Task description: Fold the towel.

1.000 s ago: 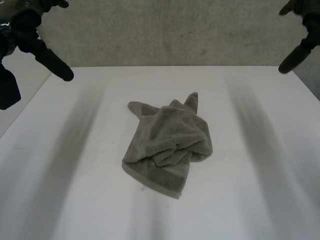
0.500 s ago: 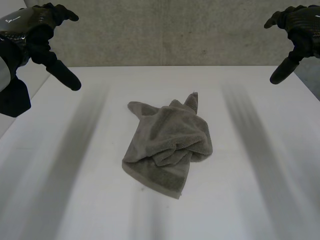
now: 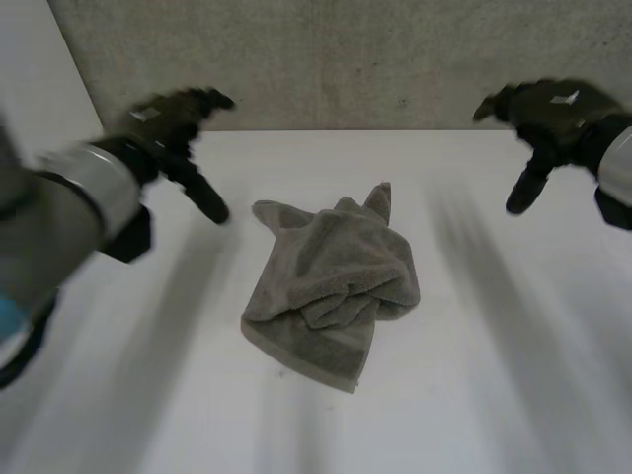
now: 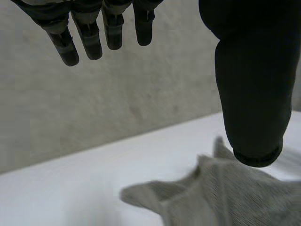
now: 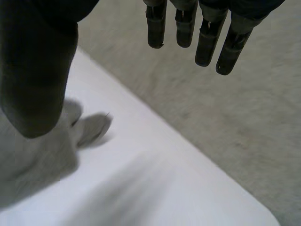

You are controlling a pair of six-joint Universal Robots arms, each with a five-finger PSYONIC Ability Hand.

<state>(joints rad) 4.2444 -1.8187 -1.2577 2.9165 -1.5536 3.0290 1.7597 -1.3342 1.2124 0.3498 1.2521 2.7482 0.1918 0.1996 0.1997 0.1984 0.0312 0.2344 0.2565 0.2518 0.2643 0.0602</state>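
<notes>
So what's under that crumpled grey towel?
The towel lies bunched on the white table, its own layers folded beneath. Whatever else might lie under it is covered.

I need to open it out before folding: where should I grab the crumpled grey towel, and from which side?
Likely the two corners poking out at the far edge of the towel: the flat tip for the left hand, the upright peak for the right hand. Both stand clear of the bunched middle, so come down from the far side and pinch each with the fingers.
</notes>
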